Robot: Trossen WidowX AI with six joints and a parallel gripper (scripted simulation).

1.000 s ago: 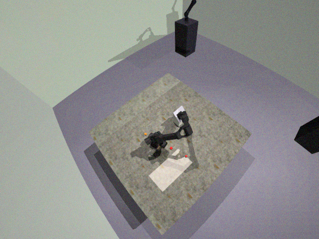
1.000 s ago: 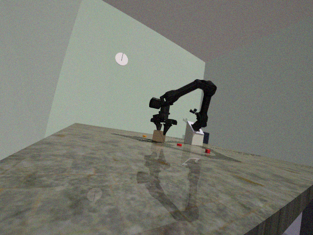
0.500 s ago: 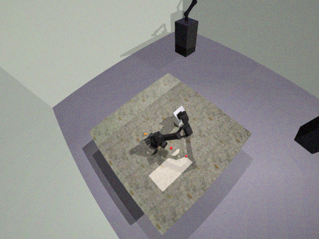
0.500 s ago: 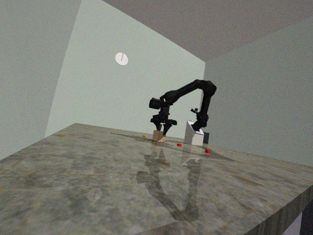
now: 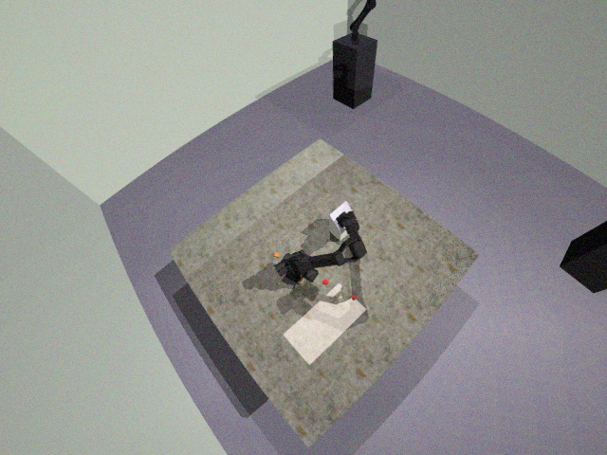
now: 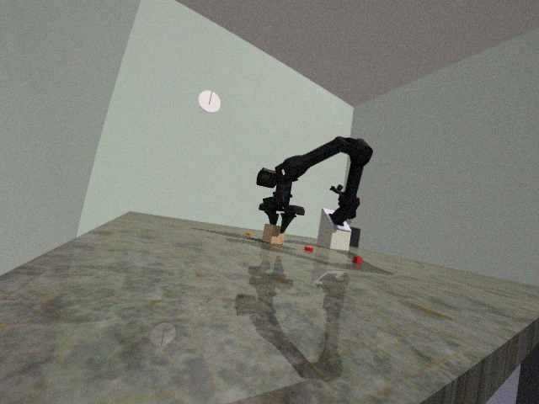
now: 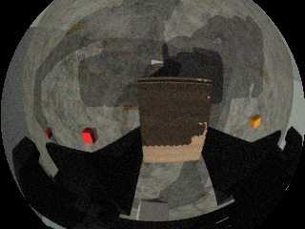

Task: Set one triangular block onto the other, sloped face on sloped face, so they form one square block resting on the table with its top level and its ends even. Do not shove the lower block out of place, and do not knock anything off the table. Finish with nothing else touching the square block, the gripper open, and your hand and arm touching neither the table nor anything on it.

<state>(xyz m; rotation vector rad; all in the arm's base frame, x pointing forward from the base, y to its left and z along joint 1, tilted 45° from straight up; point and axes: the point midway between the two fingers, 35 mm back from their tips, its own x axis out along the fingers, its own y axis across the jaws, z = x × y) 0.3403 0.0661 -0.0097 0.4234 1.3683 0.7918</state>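
Wooden block (image 6: 269, 233) (image 7: 175, 112) — upright, long axis unclear — gripped by the half-open hand (image 5: 300, 280) (image 6: 277, 231) (image 7: 171, 129), pointing down

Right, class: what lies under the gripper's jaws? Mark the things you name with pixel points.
Tan wood (image 6: 269, 233) (image 7: 172, 154) sits between the jaws, above the table (image 6: 130, 282). Its underside and any sloped faces inside are hidden.

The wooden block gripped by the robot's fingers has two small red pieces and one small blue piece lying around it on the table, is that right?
Not quite: the third small piece is orange, as the wrist view shows. The rest stands.
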